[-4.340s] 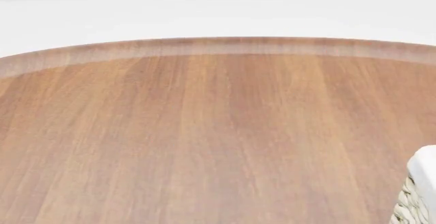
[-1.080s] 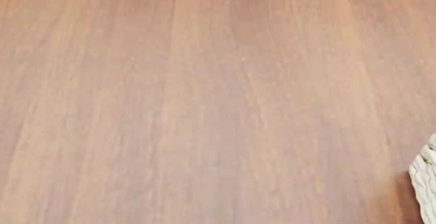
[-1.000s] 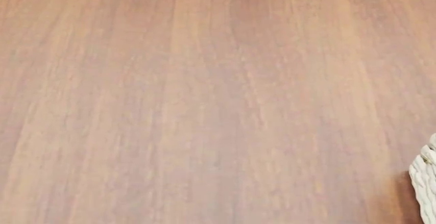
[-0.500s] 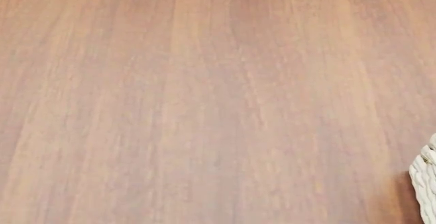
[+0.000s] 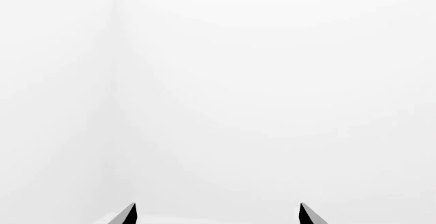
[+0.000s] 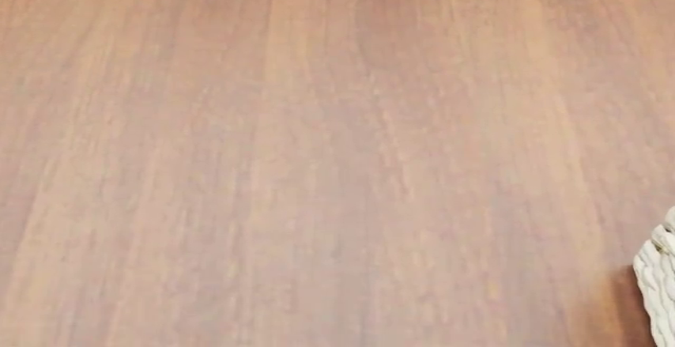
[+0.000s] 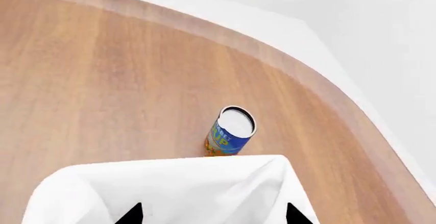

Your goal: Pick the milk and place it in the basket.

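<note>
Head view: smooth reddish-brown wood-grain worktop (image 6: 316, 157) fills the frame; a corner of woven cream wicker, the basket (image 6: 659, 288), enters at lower right. Right wrist view: the basket's white cloth liner (image 7: 184, 188) lies below the right tool (image 7: 212, 218), whose two dark tips stand apart, released. A cylindrical can (image 7: 230, 131), white lid, blue-and-orange label, stands upright just beyond the basket, near the worktop's curved pale rim. Left tool (image 5: 216, 216): tips spread, before blank white. The milk appears in no view.

We see a wooden table (image 6: 316, 157) with reddish-brown grain (its edge curves). Beyond it, plain white walls (image 5: 272, 81) meet at a corner.
</note>
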Robot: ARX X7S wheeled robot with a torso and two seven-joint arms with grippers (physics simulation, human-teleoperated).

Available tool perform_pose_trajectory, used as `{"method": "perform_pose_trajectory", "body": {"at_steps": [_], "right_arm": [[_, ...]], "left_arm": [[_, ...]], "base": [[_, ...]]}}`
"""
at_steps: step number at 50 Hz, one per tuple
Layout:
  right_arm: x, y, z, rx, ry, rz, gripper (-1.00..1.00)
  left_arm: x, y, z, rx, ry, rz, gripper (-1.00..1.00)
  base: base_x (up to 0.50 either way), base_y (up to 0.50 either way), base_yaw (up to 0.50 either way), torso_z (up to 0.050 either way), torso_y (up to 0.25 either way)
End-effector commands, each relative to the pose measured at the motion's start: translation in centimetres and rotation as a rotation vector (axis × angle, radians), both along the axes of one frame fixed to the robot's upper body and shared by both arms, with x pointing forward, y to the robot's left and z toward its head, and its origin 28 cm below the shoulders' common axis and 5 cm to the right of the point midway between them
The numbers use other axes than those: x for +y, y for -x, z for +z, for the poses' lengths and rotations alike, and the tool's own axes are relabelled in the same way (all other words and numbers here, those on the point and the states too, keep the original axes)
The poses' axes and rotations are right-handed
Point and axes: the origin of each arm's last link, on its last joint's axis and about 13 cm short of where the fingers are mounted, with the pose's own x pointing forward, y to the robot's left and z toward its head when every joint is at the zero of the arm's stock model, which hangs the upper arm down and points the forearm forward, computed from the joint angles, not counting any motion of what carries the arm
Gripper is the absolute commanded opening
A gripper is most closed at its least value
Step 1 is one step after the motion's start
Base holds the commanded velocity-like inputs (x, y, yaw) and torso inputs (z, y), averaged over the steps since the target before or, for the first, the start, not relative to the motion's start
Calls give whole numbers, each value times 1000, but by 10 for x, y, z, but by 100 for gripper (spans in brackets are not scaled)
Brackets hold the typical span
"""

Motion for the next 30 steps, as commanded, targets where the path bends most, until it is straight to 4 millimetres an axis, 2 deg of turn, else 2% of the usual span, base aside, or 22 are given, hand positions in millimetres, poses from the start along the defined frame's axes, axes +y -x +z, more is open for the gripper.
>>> {"method": "perform_pose_trajectory", "body": {"at_steps": [1, 20, 30], "right_arm": [[7, -4, 23, -138, 33, 10, 100], [44, 1, 76, -533, 125, -26, 100], [67, 6, 83, -748, 155, -52, 100]], "left_arm": [[0, 0, 0, 2, 1, 1, 100], [0, -1, -1, 5, 2, 2, 100], [0, -1, -1, 5, 6, 3, 100]], "base": [[0, 0, 0, 0, 0], [0, 0, 0, 0, 0], [0, 0, 0, 0, 0]]}}
